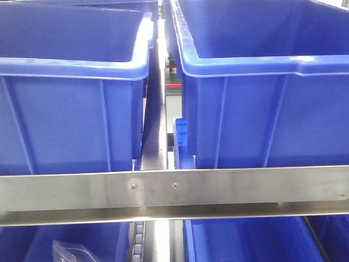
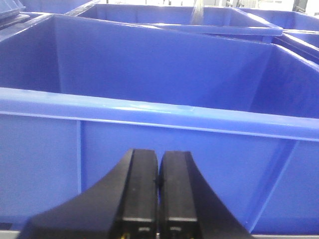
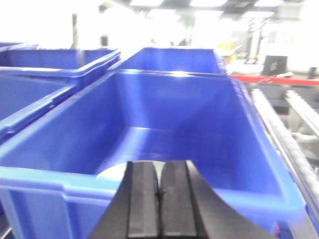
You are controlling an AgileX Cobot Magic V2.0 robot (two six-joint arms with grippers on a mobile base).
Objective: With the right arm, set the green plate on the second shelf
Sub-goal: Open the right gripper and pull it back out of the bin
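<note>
In the right wrist view, a pale sliver of the green plate (image 3: 111, 173) lies on the floor of a blue bin (image 3: 164, 119), just behind the bin's near wall. Most of the plate is hidden by that wall and by my fingers. My right gripper (image 3: 159, 165) is shut with nothing in it, just outside the near wall and level with its rim. My left gripper (image 2: 158, 155) is also shut and empty. It faces the outer wall of another blue bin (image 2: 149, 144). Neither gripper shows in the front view.
Two large blue bins (image 1: 71, 103) (image 1: 262, 93) stand side by side on a shelf behind a steel rail (image 1: 174, 188). More blue bins sit below, one holding a clear plastic bag (image 1: 71, 252). A roller track (image 3: 286, 124) runs right of the plate's bin.
</note>
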